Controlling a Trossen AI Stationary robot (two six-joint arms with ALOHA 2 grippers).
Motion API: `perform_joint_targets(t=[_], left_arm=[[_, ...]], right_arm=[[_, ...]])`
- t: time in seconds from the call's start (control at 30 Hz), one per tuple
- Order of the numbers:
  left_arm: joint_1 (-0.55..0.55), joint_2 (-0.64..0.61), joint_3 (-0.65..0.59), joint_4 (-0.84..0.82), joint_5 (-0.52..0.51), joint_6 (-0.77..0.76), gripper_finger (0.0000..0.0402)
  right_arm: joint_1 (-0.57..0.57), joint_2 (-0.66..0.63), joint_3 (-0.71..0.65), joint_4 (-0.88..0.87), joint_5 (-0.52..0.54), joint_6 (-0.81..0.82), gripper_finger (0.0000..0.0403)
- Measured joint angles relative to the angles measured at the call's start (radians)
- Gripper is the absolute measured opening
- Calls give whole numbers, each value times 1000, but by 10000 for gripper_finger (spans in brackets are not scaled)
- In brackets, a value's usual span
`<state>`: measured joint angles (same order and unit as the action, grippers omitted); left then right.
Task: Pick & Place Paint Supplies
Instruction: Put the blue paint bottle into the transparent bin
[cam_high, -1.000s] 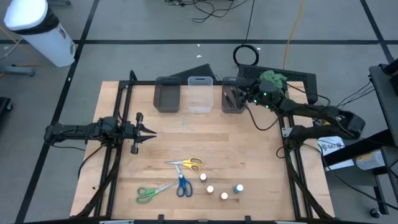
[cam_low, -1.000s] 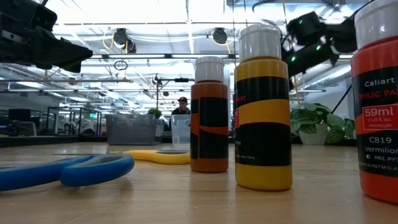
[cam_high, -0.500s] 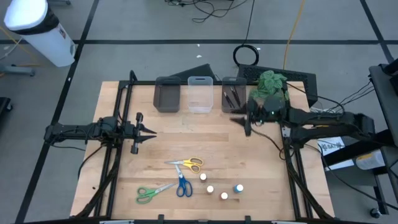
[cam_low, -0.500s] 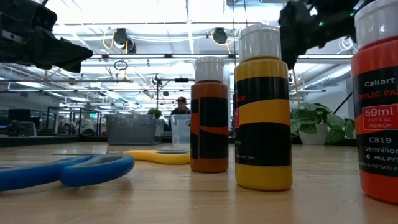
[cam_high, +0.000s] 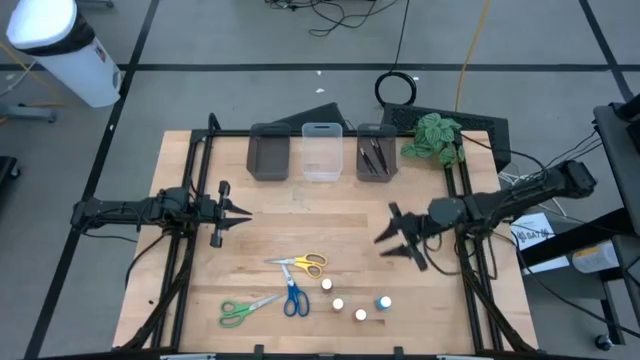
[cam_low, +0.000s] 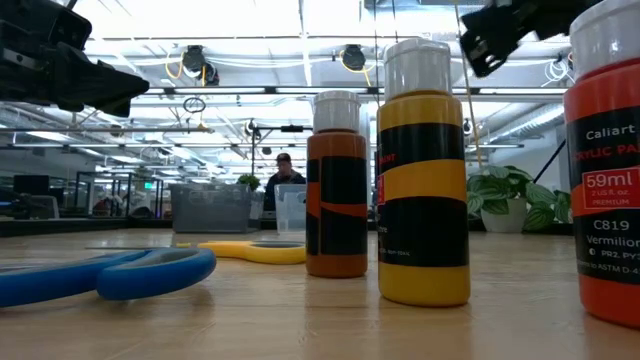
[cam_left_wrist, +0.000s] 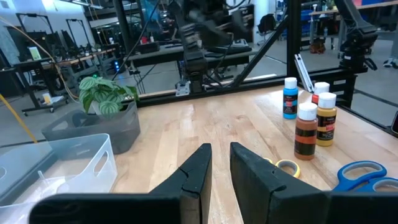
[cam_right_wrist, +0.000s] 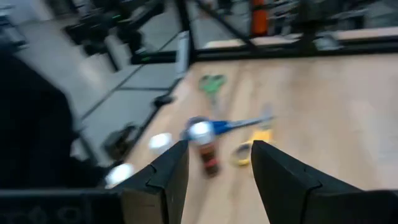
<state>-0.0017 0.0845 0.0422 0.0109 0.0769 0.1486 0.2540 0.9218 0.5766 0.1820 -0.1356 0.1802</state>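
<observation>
From where I'm sitting, the right gripper (cam_high: 397, 240) is out over the right half of the table (cam_high: 340, 215), fingers partly open with nothing between them. In its wrist view the two fingers (cam_right_wrist: 163, 177) stand a little apart and the table stuff past them is blurry.

The left gripper (cam_high: 235, 213) is parked over the left side of the table, near the edge rail. Its fingers (cam_left_wrist: 198, 174) sit close together with just a narrow gap, holding nothing.

The brushes (cam_high: 373, 155) are lying in the grey bin (cam_high: 374, 168) at the back right, right beside the plant (cam_high: 434, 135). Next to that bin is a clear bin (cam_high: 322, 152), then another grey bin (cam_high: 269, 155) further left.

Everything else is near the front edge. The yellow scissors (cam_high: 303, 264) lie just behind the blue scissors (cam_high: 293, 298), and the green scissors (cam_high: 243, 310) are off to their left. The paint bottles (cam_high: 345, 302) stand upright in a loose cluster to the right of the scissors, and the blue bottle (cam_high: 383, 302) is the one farthest right, just in front of the right gripper but not touching it. The low view shows a brown-orange bottle (cam_low: 337, 185) and a yellow bottle (cam_low: 423, 175) up close.
</observation>
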Motion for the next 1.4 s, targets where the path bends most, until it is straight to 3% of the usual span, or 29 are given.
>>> perform_joint_targets(t=[0.17,0.33,0.47,0.57,0.77,0.87,1.2,1.4], left_arm=[[0,0,0,0,0,0,72],[0,0,0,0,0,0,72],[0,0,0,0,0,0,72],[0,0,0,0,0,0,72],[0,0,0,1,0,0,72],[0,0,0,0,-1,0,72],[0,1,0,0,0,0,72],[0,1,0,0,0,0,72]], right_arm=[[179,16,0,7,4,15,160],[349,63,-89,153,15,100,160],[453,72,-199,175,206,256,160],[495,72,-288,197,314,367,160],[527,103,-520,429,353,586,160],[520,112,-557,544,420,650,160],[543,243,-443,540,426,249,165],[545,396,-297,492,422,149,221]])
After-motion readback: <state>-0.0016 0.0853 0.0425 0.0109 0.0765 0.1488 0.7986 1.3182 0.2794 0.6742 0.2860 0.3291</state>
